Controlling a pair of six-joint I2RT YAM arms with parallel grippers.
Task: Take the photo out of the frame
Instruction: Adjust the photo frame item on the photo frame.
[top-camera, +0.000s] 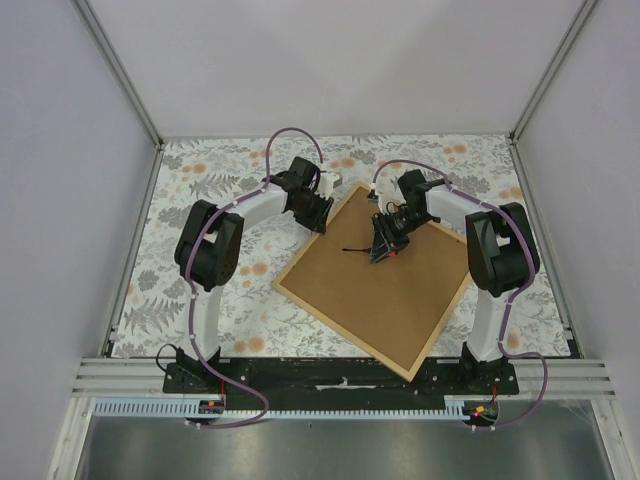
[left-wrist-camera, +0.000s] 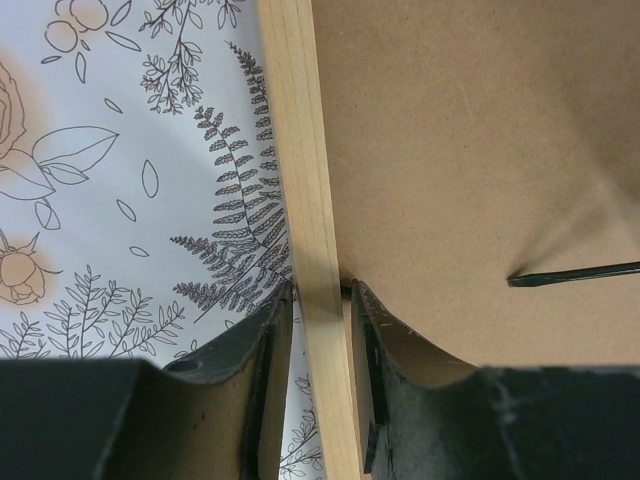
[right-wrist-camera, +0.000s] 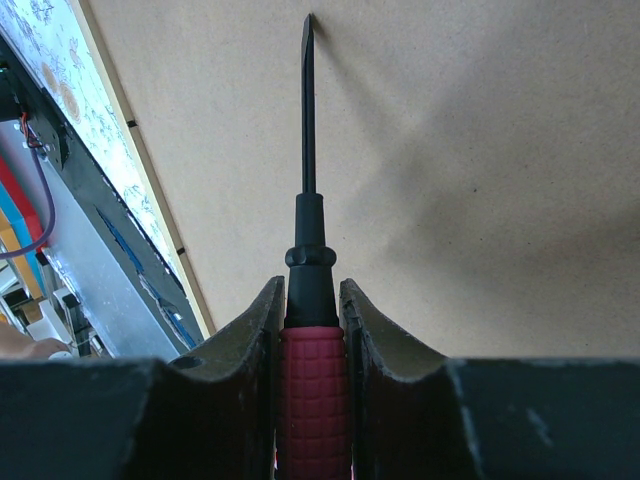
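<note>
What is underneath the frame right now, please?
The frame lies back-up on the floral tablecloth, which shows around it. Its brown backing board covers everything inside, so no photo is visible.

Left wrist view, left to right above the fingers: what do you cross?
Floral table cover → wooden frame strip → brown back board of the frame → screwdriver tip.
</note>
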